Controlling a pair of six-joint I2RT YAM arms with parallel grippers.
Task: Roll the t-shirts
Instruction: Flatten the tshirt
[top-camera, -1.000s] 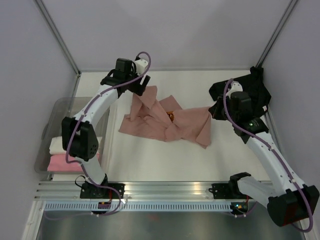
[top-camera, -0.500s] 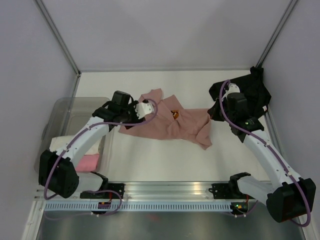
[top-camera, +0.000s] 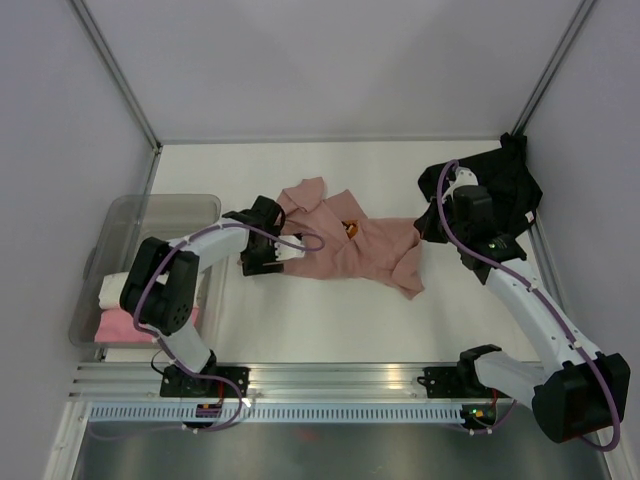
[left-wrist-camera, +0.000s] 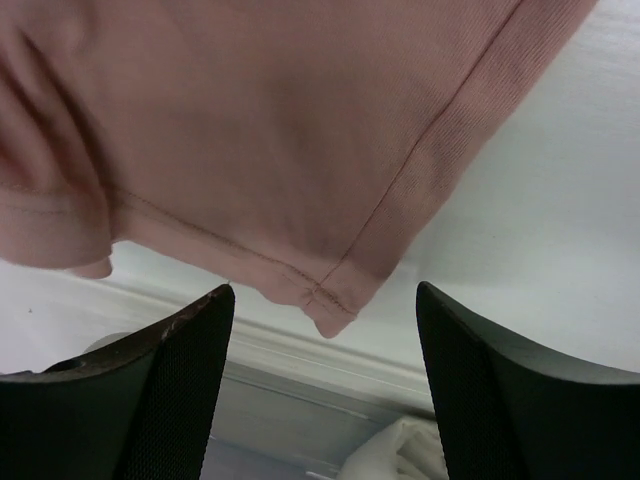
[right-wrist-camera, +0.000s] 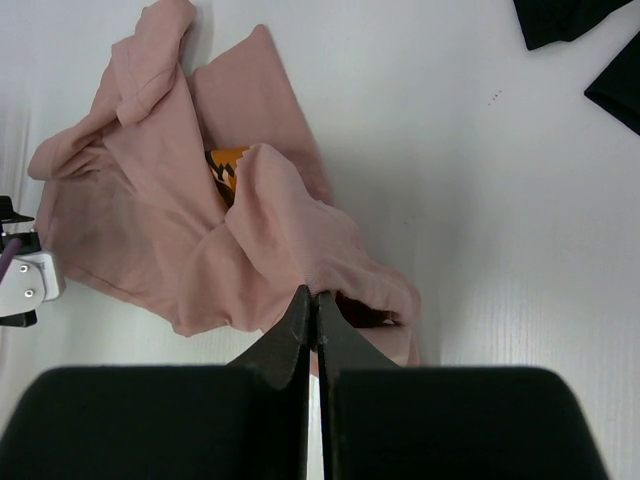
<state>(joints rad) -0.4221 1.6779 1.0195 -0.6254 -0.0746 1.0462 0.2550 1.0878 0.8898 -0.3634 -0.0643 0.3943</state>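
Salmon-pink t-shirt (top-camera: 350, 250) is lying crumpled beside the bin (top-camera: 130, 215), likely handling light and floppy. Left gripper (left-wrist-camera: 322, 292) is gaping either side of its bin-side hem corner, a sensible hold; right gripper (right-wrist-camera: 313, 296) is pinching the far edge.

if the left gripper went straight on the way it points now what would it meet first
The left gripper would likely meet the hem corner of the salmon-pink t-shirt, just ahead between its open jaws; depth is unclear.
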